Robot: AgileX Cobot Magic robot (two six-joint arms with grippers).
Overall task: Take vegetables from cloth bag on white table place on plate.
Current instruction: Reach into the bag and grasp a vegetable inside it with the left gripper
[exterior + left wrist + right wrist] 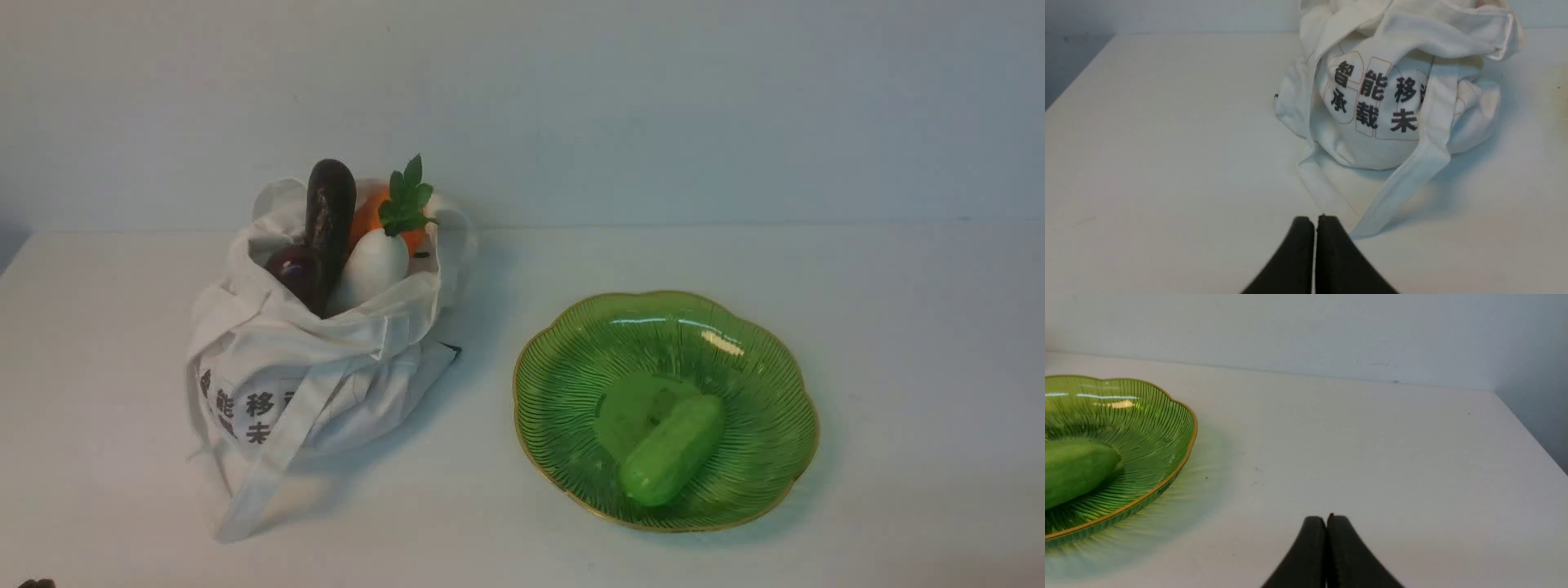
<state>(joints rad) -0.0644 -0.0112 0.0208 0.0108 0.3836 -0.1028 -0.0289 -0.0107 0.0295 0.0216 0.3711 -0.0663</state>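
We see a smooth white table (922,351) against a pale wall (653,106). The soft canvas bag (286,351) holds the glossy eggplant (331,204), a round purple vegetable (295,268), a white radish (377,261) and an orange one (371,214). A green vegetable (673,449) lies in the ribbed, scalloped glass plate (563,367). Our left jaws (1316,222) and right jaws (1327,520) are closed, holding nothing.

On my tabletop (914,367): vegetables (374,265) in bag (286,351), left of plate (563,392) with one vegetable (673,451) in it.
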